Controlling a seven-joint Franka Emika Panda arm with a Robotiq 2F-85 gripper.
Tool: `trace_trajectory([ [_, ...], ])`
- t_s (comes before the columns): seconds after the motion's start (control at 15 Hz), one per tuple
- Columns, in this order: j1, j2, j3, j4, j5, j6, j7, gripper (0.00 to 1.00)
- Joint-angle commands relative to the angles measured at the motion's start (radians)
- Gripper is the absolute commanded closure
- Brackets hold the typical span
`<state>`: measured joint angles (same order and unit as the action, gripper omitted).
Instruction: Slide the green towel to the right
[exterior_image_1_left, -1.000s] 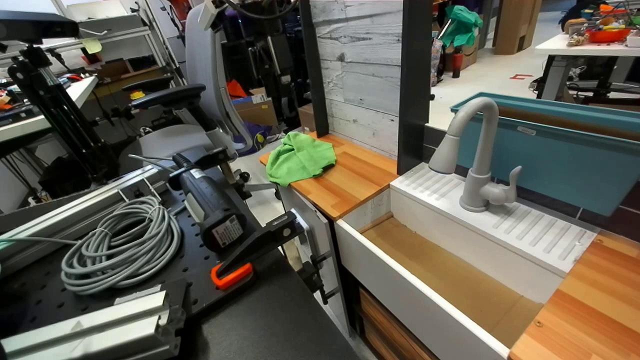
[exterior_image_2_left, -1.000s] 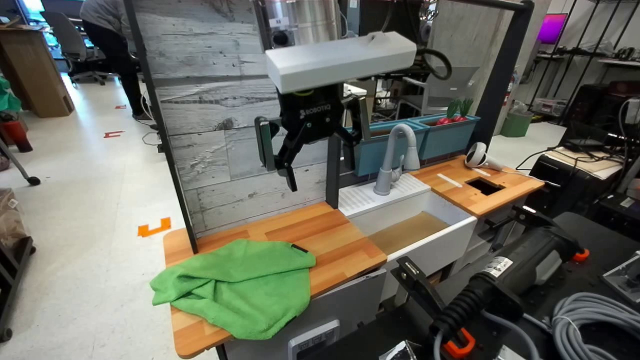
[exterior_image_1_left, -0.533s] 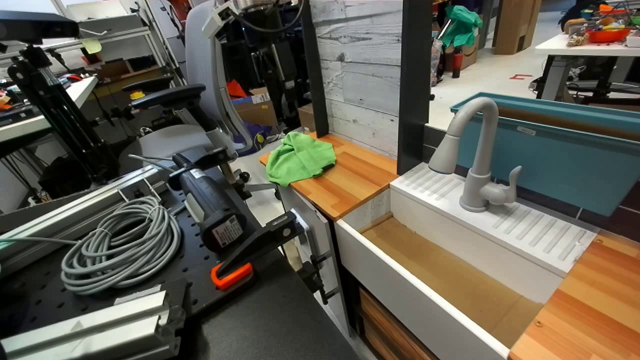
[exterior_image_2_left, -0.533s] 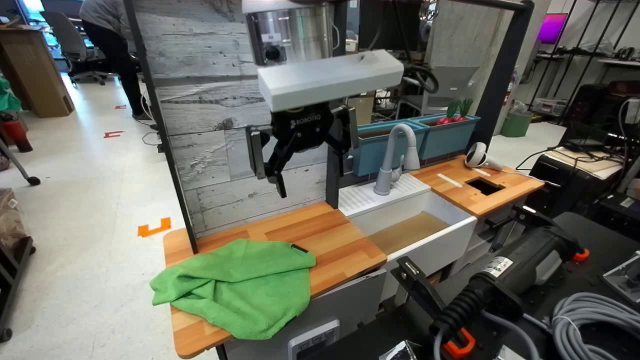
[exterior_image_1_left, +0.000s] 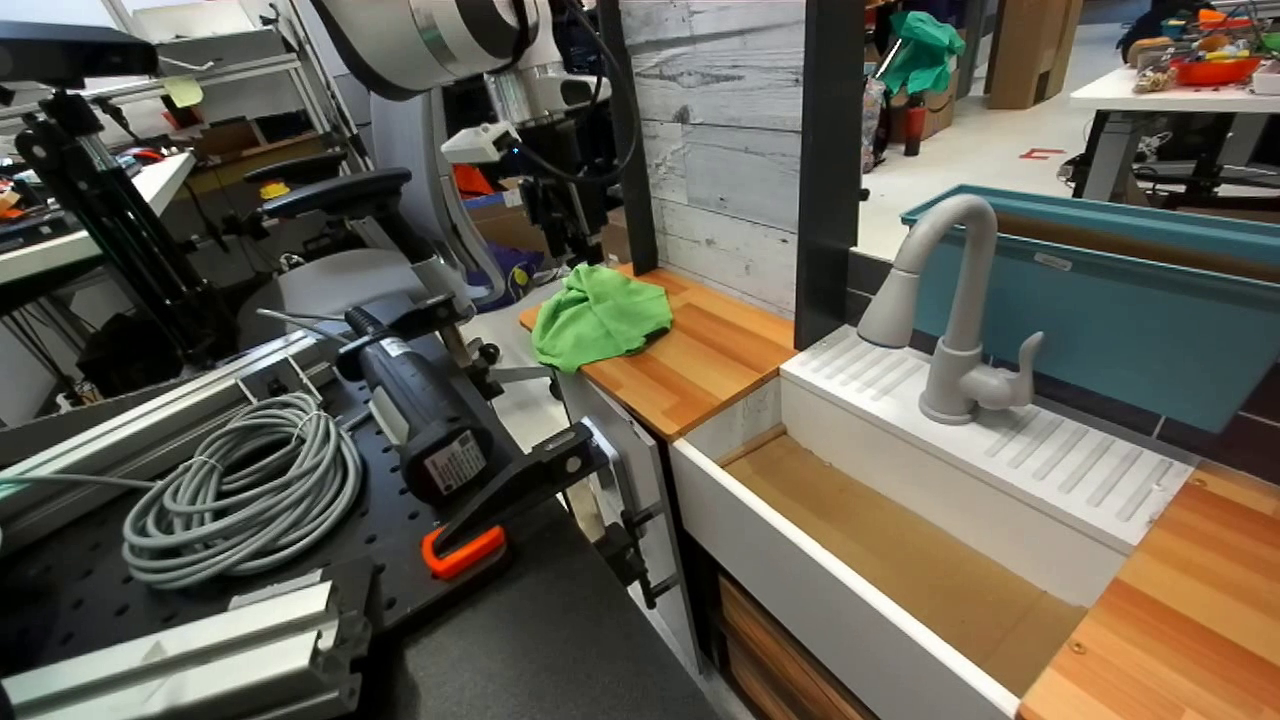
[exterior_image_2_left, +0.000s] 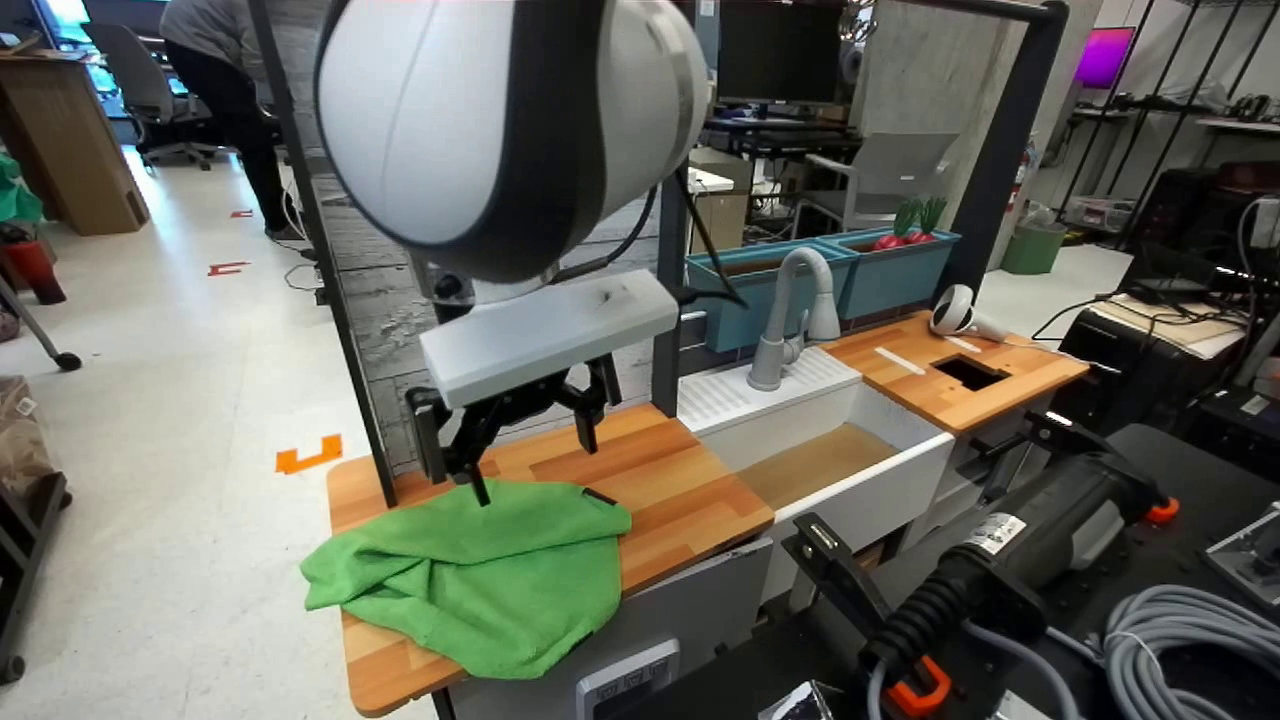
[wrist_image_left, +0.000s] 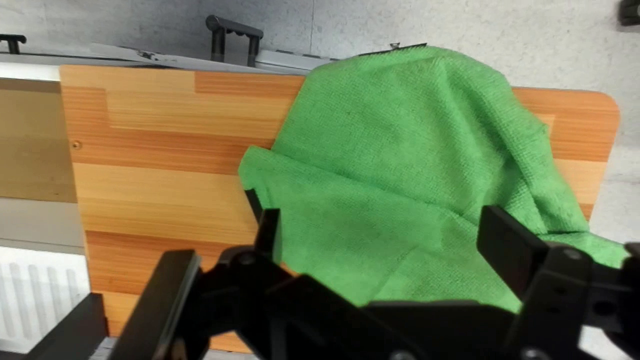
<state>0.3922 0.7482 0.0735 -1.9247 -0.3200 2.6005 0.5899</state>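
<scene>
The green towel (exterior_image_1_left: 600, 320) lies crumpled on the wooden counter (exterior_image_1_left: 715, 350) beside the sink. It also shows in an exterior view (exterior_image_2_left: 490, 590), where it hangs over the front edge, and fills the middle of the wrist view (wrist_image_left: 400, 135). My gripper (exterior_image_2_left: 537, 470) is open and empty, pointing down above the back part of the towel. In the wrist view my gripper (wrist_image_left: 381, 215) has its fingers wide apart with towel between them in the background. The fingertips are clearly above the towel, not touching it.
The white sink (exterior_image_2_left: 860, 500) with a grey faucet (exterior_image_2_left: 790, 320) adjoins the counter. A grey plank wall (exterior_image_2_left: 390, 300) and dark posts (exterior_image_2_left: 665, 330) stand behind it. A black table with a clamped tool (exterior_image_2_left: 1040, 510) and coiled cable (exterior_image_1_left: 250, 490) stands in front.
My gripper has come down from well above the counter to a lower height, still clearly above the towel, moving leftward in an exterior view, fingers staying open. The towel has not moved.
</scene>
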Motion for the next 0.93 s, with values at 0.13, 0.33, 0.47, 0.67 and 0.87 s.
trace_trajectory([
  [0.13, 0.043, 0.208, -0.011, 0.234, 0.088, 0.027, -0.128, 0.00],
  [0.33, 0.048, 0.287, 0.003, 0.330, 0.132, 0.022, -0.189, 0.00],
  [0.47, 0.052, 0.330, 0.009, 0.384, 0.158, 0.020, -0.222, 0.00],
  [0.67, 0.062, 0.392, 0.007, 0.458, 0.172, 0.025, -0.249, 0.00],
  [0.87, 0.062, 0.437, 0.013, 0.513, 0.188, 0.020, -0.275, 0.00],
])
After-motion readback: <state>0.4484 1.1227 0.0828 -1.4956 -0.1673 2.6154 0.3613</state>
